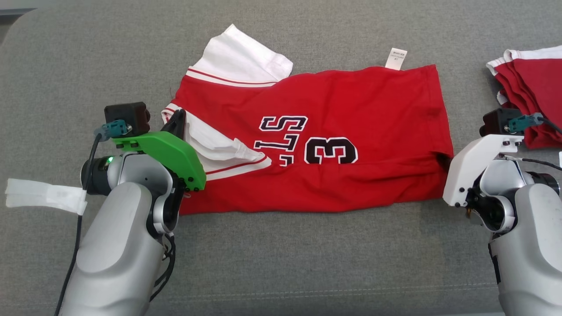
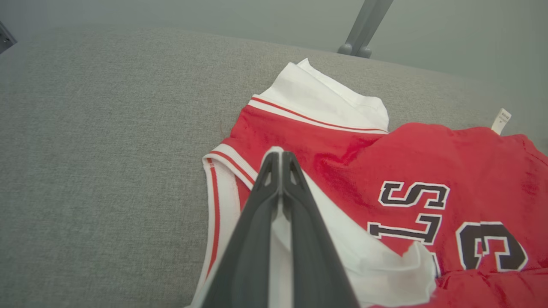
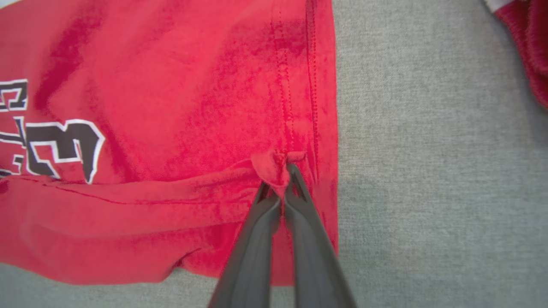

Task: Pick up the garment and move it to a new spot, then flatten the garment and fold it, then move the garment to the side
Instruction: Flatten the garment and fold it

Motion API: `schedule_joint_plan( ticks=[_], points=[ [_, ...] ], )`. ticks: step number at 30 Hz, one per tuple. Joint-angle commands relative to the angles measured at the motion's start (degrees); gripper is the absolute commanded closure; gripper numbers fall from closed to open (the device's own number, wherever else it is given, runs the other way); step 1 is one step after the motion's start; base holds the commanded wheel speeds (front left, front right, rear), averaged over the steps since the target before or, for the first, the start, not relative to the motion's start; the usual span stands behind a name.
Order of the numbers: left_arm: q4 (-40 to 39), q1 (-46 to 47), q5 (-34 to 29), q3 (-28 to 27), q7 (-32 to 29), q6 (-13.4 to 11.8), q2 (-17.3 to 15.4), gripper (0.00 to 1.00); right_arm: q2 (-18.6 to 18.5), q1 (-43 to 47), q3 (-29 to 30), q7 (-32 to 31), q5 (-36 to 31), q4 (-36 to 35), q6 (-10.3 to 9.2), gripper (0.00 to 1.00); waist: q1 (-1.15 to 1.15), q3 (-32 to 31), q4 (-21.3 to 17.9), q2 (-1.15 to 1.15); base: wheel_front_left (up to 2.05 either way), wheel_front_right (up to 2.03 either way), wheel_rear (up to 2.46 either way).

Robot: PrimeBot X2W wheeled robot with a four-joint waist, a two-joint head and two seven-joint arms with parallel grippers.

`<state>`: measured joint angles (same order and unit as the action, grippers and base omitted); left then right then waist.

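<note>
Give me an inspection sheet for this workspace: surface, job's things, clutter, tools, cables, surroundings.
Surface: grey fabric surface, lightly creased.
Job's things: red jersey lying folded lengthwise; its white sleeve pokes out at the far left and its white label at the far edge.
Clutter: pile of red and white garments at the right edge.
Tools: left tool shut on the jersey's white trim; right tool shut on a pinch of red cloth near the hem.
Cables: black cable from the left wrist camera, carrying white tape; second black cable at the right wrist.
Surroundings: grey post beyond the surface.
</note>
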<state>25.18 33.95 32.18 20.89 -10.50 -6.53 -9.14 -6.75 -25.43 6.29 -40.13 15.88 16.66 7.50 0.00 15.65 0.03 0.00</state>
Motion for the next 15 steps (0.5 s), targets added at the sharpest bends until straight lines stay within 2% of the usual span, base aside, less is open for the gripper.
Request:
schedule_joint_plan(
  ticks=[1,10,15],
  points=[
    [0.6,1.5,-0.4,0.0,0.6,0.2,-0.1,1.0,-0.5,-0.9,-0.1,1.0,-0.5,0.5,-0.03,1.0,0.0,0.4,0.1,0.0,0.0,0.0,0.0],
    [3.8,3.5,-0.2,-0.3,2.4,0.3,0.2,1.0,-1.0,-2.3,-1.5,3.8,0.4,2.9,-0.03,1.0,0.0,0.6,0.0,0.0,0.0,0.0,0.0],
    [4.6,3.7,0.5,-0.5,3.6,0.5,0.5,1.0,-1.4,-2.2,-2.9,5.0,3.0,1.5,-0.03,1.0,0.0,0.3,0.3,0.0,0.0,0.0,0.0]
  ],
)
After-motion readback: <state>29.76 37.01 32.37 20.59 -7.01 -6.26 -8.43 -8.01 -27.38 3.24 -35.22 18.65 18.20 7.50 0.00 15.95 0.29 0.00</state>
